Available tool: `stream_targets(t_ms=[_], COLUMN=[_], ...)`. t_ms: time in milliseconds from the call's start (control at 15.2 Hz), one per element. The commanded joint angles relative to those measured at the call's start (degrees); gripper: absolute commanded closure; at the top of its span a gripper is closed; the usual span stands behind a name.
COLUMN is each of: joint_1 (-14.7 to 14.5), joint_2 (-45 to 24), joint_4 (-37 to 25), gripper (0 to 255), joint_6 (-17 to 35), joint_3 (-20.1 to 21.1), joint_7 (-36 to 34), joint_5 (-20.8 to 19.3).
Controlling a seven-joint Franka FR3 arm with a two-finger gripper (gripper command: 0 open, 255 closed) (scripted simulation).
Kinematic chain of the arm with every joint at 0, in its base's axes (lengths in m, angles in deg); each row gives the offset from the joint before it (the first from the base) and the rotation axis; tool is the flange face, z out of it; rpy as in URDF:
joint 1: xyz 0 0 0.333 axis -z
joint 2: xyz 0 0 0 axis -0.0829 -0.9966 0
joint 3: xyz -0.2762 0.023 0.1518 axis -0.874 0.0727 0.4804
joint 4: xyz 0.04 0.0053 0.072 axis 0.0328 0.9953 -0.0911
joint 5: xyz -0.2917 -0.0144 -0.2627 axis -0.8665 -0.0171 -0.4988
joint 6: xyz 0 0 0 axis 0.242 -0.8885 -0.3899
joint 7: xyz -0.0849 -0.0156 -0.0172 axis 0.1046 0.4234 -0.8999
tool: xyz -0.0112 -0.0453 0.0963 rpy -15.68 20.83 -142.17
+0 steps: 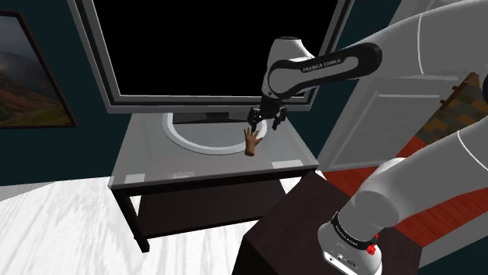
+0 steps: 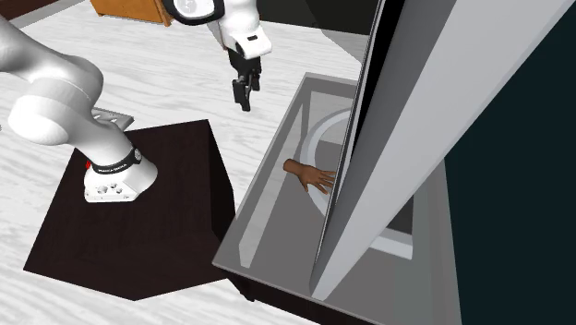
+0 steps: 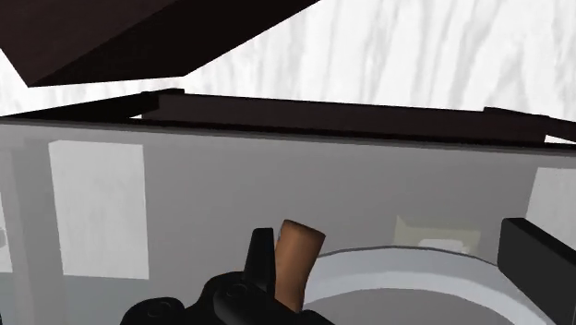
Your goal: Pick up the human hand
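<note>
Gripper [image 1: 264, 122]: jaws spread, nothing clasped, poised above human hand [image 1: 250, 142]. Human hand: brown, laid flat on grey table [image 1: 148, 160], reaching rim of white ring base [image 1: 191, 139], in front of television [image 1: 219, 47]

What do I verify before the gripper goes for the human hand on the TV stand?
1. Gripper open: ok, fingers stand apart.
2. Human hand free on the TV stand: ok, nothing holds it.
3. Hand centred between fingers: not ok; in the wrist view its wrist end sits close beside one finger.
4. Gripper at grasp height: not ok; both exterior views show it above the hand.
5. Clearance to the TV's oval base: cannot tell; the hand lies at its rim.
</note>
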Motion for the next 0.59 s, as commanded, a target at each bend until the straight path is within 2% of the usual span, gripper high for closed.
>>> stream_targets(t_ms=[0,528], joint_1=[1.1,4.3], joint_2=[-3.9,-20.9], joint_4=[-0.7,-6.5], gripper=[0,0], joint_6=[3.7,15.4], joint_3=[0.5,0.4], joint_7=[-3.4,-17.9], joint_5=[-1.1,-7.9])
